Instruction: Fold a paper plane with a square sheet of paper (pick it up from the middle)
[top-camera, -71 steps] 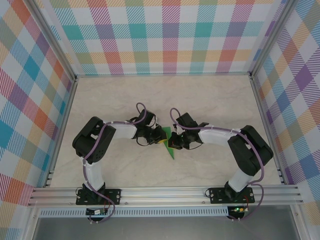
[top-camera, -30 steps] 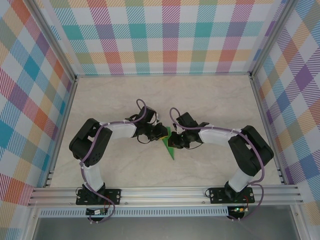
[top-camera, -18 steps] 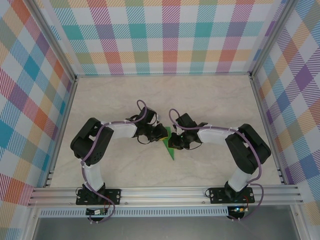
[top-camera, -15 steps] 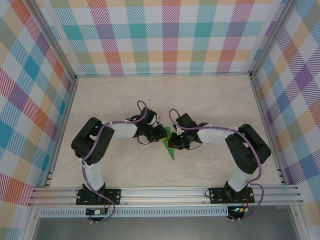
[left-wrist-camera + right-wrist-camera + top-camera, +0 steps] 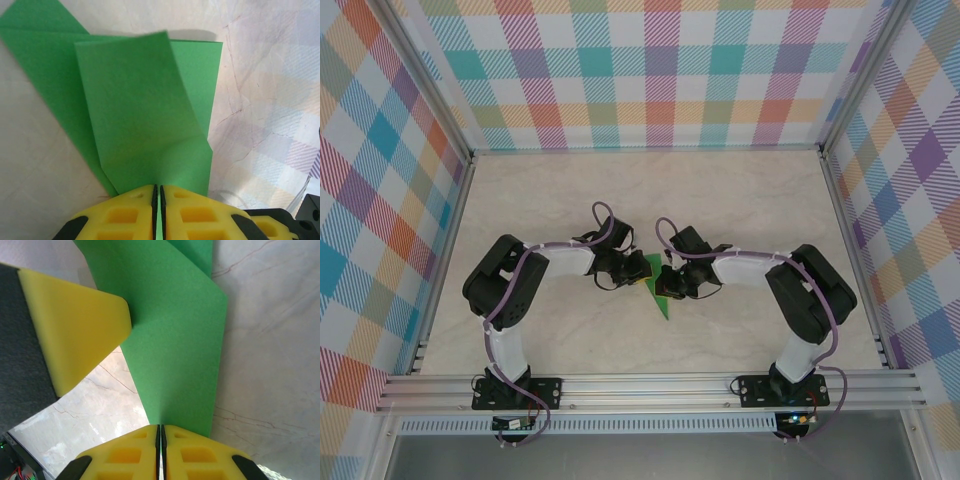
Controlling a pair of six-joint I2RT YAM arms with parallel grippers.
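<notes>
Two robot arms meet at the middle of a marble-patterned table [image 5: 740, 200], both gripping a partly folded green paper [image 5: 660, 297] that lies between them. The left gripper [image 5: 642, 270] reaches in from the left, the right gripper [image 5: 667, 283] from the right, and the two stand just beside each other over the paper's upper part. A narrow green point sticks out below them, aimed at the near edge of the table.

In the left wrist view, the yellow fingers [image 5: 125, 215] are pressed together on the paper's near edge. A top flap rises slightly off the wider layers beneath, which lie flat on the table. In the right wrist view, that gripper's yellow fingers [image 5: 190, 455] likewise pinch a green layer that lifts away from the table. A broad yellow pad [image 5: 75, 325] with a black body behind it stands against the paper's left edge. Plaid walls [image 5: 660, 70] enclose the table on three sides.
</notes>
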